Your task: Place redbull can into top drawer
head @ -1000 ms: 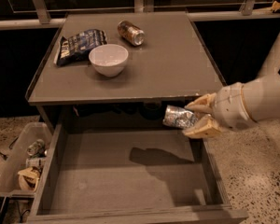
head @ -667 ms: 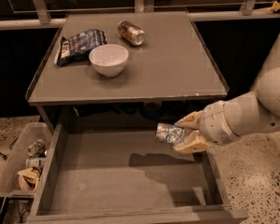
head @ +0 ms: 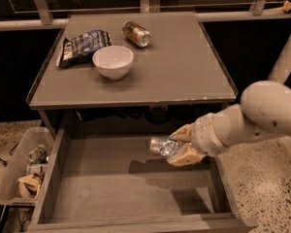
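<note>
— Three items are lying on the worktop (head: 184,76), correct?

— Correct. Item one: bowl (head: 113,62), white, sitting upright toward the front left. Item two: chip bag (head: 82,46), dark blue, lying flat just behind and to the left of the bowl; whether they are touching, I cannot tell. Item three: brown can (head: 136,34), lying on its side near the back edge, apart from the other two.

— Drawer?

— Drawer (head: 111,193), grey, standing pulled out under the worktop's front edge, its flat bottom showing.

— Gripper?

— Gripper (head: 177,148), reaching in from the right on a pale arm (head: 252,118), hanging over the drawer's right half. Its jaws are clenching the redbull can (head: 162,146), one finger above it and one below.

— How is that can sitting?

— It is lying sideways in the grasp, silver and crinkled, its free end pointing left. It is hanging above the drawer bottom, within the drawer's walls, and a shadow is falling on the bottom beneath it.

— Anything beside the drawer?

— Bin (head: 14,164), clear plastic, standing on the speckled floor just left of the drawer and holding crumpled trash.
</note>
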Available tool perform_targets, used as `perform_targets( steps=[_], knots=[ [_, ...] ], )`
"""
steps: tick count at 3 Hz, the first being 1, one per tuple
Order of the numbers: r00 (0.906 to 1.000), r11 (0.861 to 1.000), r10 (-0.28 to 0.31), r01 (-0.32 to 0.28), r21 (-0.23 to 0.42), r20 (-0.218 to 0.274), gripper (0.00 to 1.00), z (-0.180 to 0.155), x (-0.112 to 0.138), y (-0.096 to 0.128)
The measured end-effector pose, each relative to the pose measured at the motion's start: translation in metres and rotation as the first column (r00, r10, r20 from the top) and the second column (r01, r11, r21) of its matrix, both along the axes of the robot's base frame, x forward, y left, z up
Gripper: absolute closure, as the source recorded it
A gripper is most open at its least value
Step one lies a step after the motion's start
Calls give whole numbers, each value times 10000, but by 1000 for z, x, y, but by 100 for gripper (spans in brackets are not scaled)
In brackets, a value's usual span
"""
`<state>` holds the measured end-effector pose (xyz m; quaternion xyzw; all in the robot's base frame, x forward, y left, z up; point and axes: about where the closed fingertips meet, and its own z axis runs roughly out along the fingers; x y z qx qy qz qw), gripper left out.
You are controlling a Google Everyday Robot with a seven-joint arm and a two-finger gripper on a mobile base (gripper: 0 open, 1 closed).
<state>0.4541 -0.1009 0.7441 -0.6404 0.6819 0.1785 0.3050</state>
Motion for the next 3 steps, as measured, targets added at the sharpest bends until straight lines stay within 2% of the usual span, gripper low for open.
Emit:
perform_targets(
  steps=[1,3],
  knots=[
    [9988,9992,169,-152,372,-467,100,-45,10,29],
    [9990,9976,-65,96,688,-441,100,-97,17,68]
  ],
)
